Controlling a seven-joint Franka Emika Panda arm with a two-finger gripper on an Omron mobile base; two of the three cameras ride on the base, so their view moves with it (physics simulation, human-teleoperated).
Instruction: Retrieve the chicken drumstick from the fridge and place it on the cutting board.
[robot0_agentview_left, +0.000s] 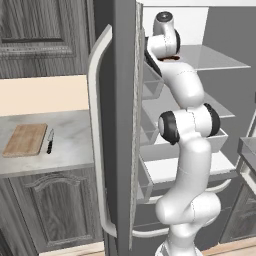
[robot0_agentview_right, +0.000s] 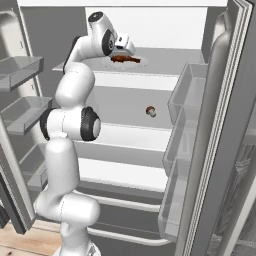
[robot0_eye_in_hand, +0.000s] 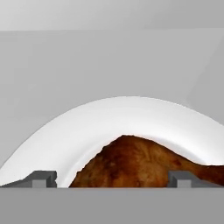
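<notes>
From the left base view, the fridge (robot0_agentview_left: 120, 125) door stands open, the arm reaching up to the top shelf at about one o'clock, where a sliver of the chicken drumstick (robot0_agentview_left: 171, 58) peeks out. The cutting board (robot0_agentview_left: 25, 139) lies on the counter (robot0_agentview_left: 70, 145) at nine o'clock, a knife (robot0_agentview_left: 50, 142) just beside it.

Right base view: the gripper (robot0_agentview_right: 125, 54) hangs right over the drumstick on its white plate (robot0_agentview_right: 142, 62), top shelf, eleven o'clock. A small brown item (robot0_agentview_right: 150, 111) sits one shelf down.

Hand view: fingers (robot0_eye_in_hand: 41, 178) spread wide, either side of the drumstick's thick end, gripping nothing.
</notes>
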